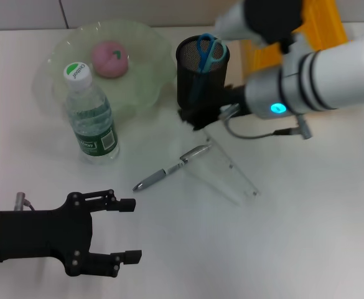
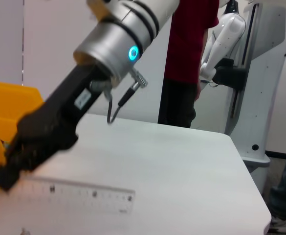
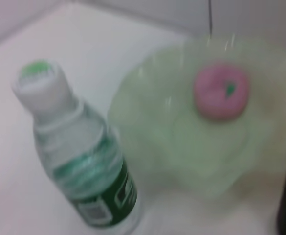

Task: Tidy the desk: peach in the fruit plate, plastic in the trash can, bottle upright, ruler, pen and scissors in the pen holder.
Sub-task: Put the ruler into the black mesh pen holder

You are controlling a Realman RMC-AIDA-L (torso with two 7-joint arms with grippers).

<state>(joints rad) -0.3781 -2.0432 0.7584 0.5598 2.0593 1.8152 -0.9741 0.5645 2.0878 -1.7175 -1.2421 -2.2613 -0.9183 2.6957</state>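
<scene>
A pink peach [image 1: 110,59] lies in the green fruit plate [image 1: 141,87]. A clear bottle [image 1: 91,118] with a green label stands upright in front of the plate. The black mesh pen holder [image 1: 200,78] holds blue scissors [image 1: 210,50]. A silver pen [image 1: 172,168] lies flat on the table. My right gripper [image 1: 194,119] hovers by the holder's base, holding up the clear ruler by its far end; in the left wrist view it [image 2: 15,161] holds the ruler [image 2: 84,193]. My left gripper [image 1: 130,229] is open and empty at the front left. The bottle and ruler are plastic.
A yellow bin [image 1: 322,25] stands at the back right, behind my right arm. The right wrist view shows the bottle [image 3: 79,161], plate [image 3: 191,147] and peach [image 3: 221,90]. A person and another robot stand beyond the table's far edge.
</scene>
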